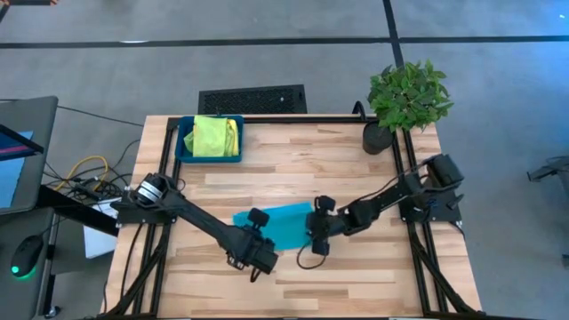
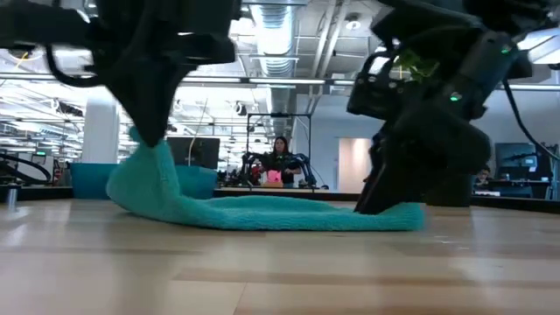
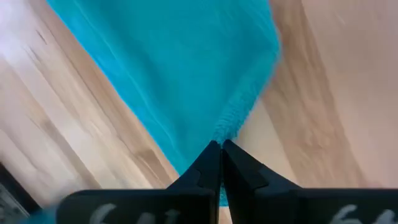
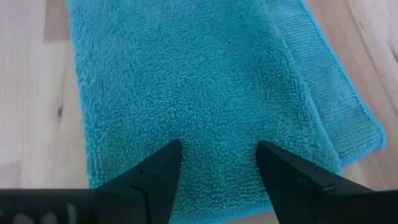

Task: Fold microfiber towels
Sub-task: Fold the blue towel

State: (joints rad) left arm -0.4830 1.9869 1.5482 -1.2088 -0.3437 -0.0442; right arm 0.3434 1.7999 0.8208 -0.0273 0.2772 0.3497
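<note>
I had the left gripper [image 3: 219, 148] pinched shut on a corner of the teal towel [image 1: 280, 222], lifting that end off the table [image 1: 356, 169] near centre. My right gripper [image 4: 217, 155] sat at the towel's three o'clock edge, fingers spread, pressing it down. The other towels [image 1: 216, 135] lay in the tray [image 1: 184, 142] at eleven o'clock.

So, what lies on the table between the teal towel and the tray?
Only bare wood, as the high view shows, between teal towel and tray.
</note>
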